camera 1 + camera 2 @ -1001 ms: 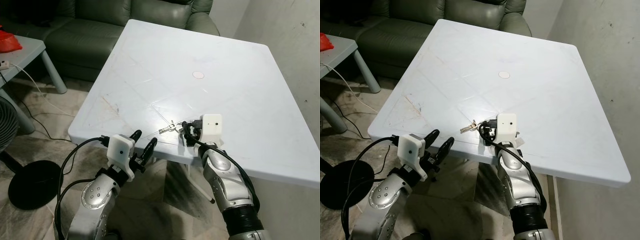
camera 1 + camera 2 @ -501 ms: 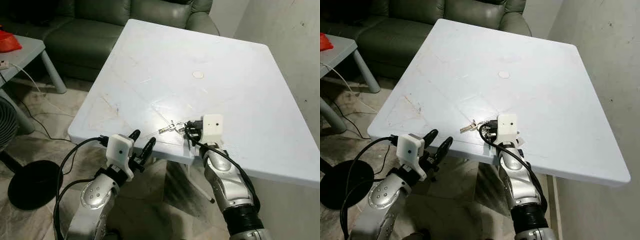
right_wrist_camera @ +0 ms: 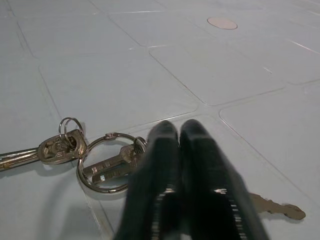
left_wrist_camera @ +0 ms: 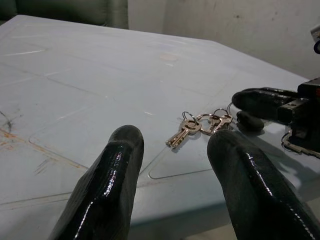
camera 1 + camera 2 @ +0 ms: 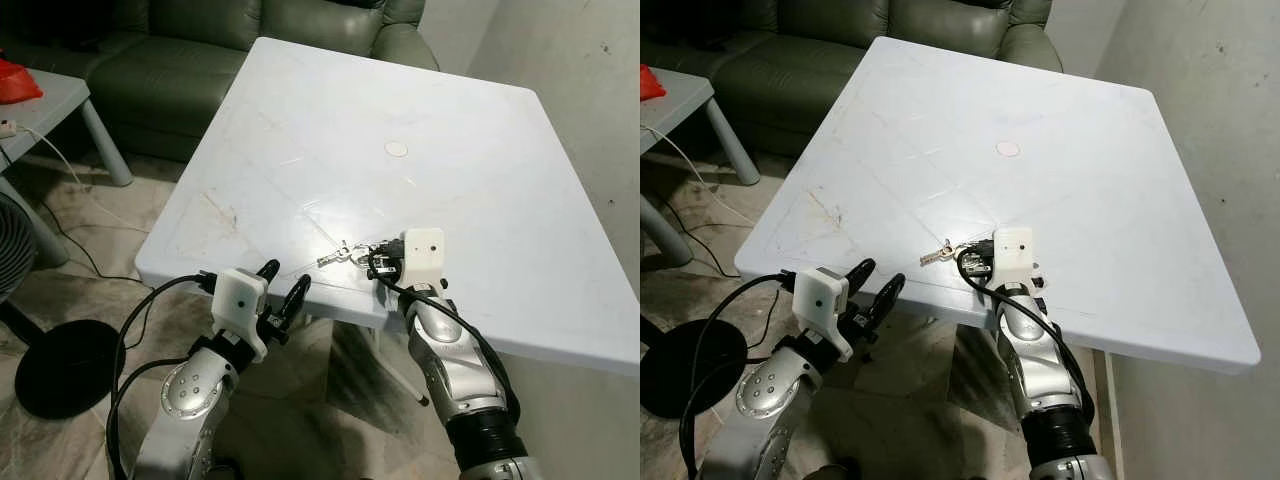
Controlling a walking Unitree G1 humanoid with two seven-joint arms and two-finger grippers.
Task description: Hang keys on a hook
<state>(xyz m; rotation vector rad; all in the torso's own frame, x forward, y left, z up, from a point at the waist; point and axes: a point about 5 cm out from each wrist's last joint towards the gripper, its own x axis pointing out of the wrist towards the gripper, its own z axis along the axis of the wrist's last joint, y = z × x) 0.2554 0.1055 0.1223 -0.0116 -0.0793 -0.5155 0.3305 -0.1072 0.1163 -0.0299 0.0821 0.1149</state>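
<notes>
A bunch of silver keys (image 5: 342, 254) on linked rings lies on the white table (image 5: 400, 100) near its front edge. My right gripper (image 5: 375, 259) is shut, and its tips rest at the right end of the bunch. In the right wrist view the shut fingers (image 3: 165, 165) lie over the larger ring (image 3: 100, 167), and one key (image 3: 275, 210) sticks out beside them. Whether a key is pinched I cannot tell. My left gripper (image 5: 287, 277) is open at the table's front edge, pointing at the keys (image 4: 200, 127).
A round beige cap (image 5: 397, 149) sits in the table's middle. A dark green sofa (image 5: 180, 60) stands behind the table. At the left are a grey side table (image 5: 50, 100) and a fan base (image 5: 65, 365) with cables. A wall (image 5: 590, 80) runs along the right.
My right gripper has barely moved, and its tips are still at the key rings. The left arm has barely moved.
</notes>
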